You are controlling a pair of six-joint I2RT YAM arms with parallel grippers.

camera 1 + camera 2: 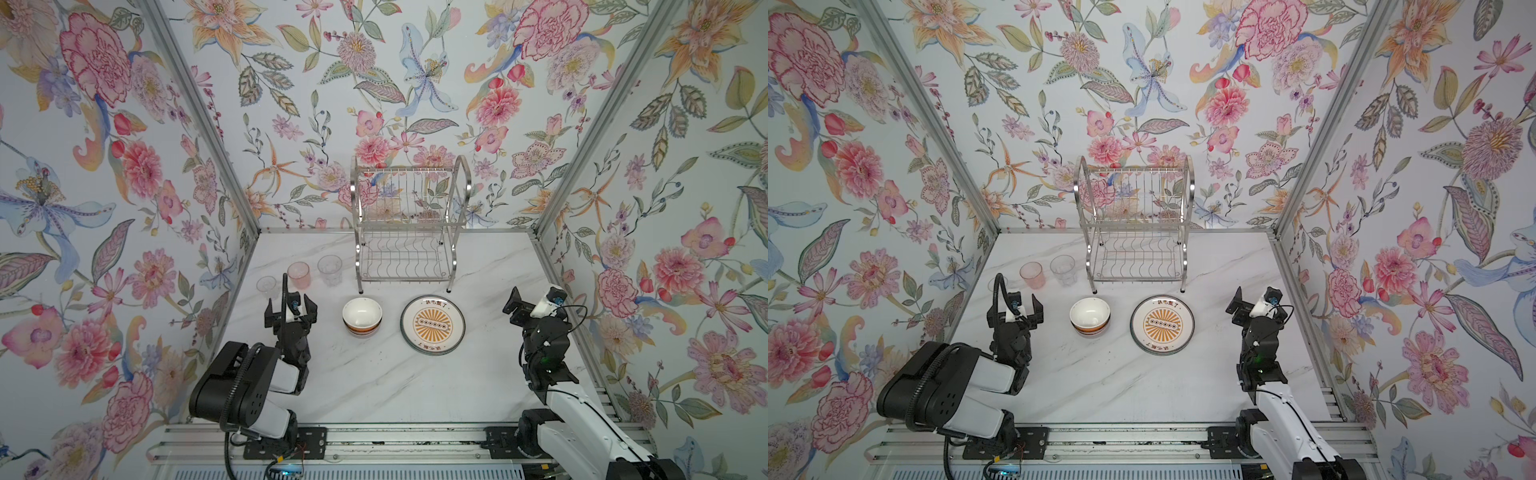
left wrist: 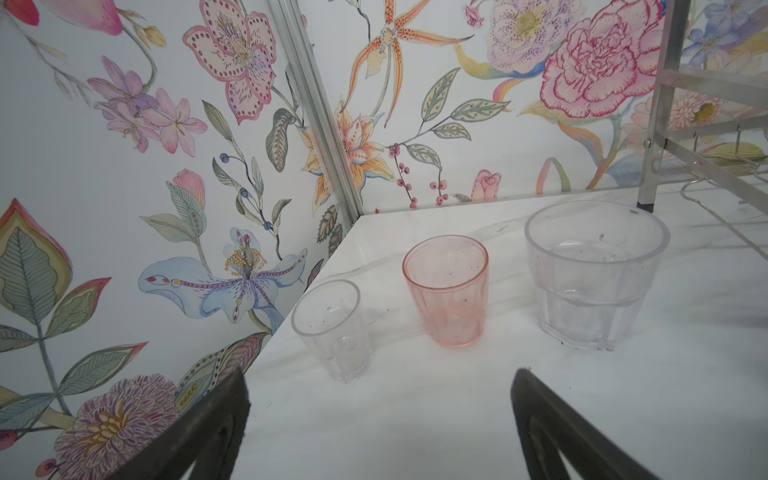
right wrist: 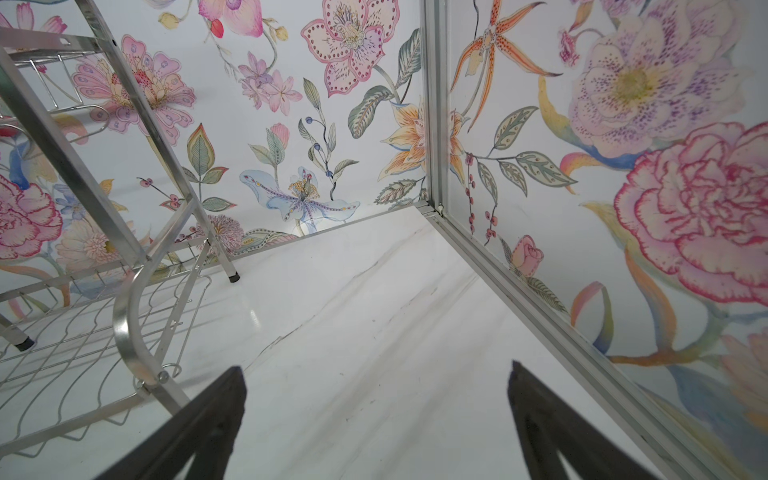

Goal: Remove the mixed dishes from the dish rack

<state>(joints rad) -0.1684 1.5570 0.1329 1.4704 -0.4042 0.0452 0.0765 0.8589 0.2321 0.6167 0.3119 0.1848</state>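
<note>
The steel dish rack (image 1: pixel 409 224) (image 1: pixel 1136 220) stands at the back of the table, and both its shelves are bare. In front of it sit nested bowls (image 1: pixel 362 316) (image 1: pixel 1090 316), white inside with an orange band, and an orange sunburst plate (image 1: pixel 432 325) (image 1: pixel 1162 325) lying flat. At the left stand a small clear glass (image 2: pixel 332 328), a pink glass (image 2: pixel 446 291) and a wider clear glass (image 2: pixel 594 270). My left gripper (image 1: pixel 289 308) (image 2: pixel 379 374) is open just short of the glasses. My right gripper (image 1: pixel 532 301) (image 3: pixel 376 368) is open to the right of the plate, over bare table.
Floral walls with aluminium posts close in the white marble table (image 1: pixel 374 386) on three sides. In the right wrist view a curved side frame of the rack (image 3: pixel 124 328) is close beside my fingers. A metal rail (image 1: pixel 374 440) runs along the front edge.
</note>
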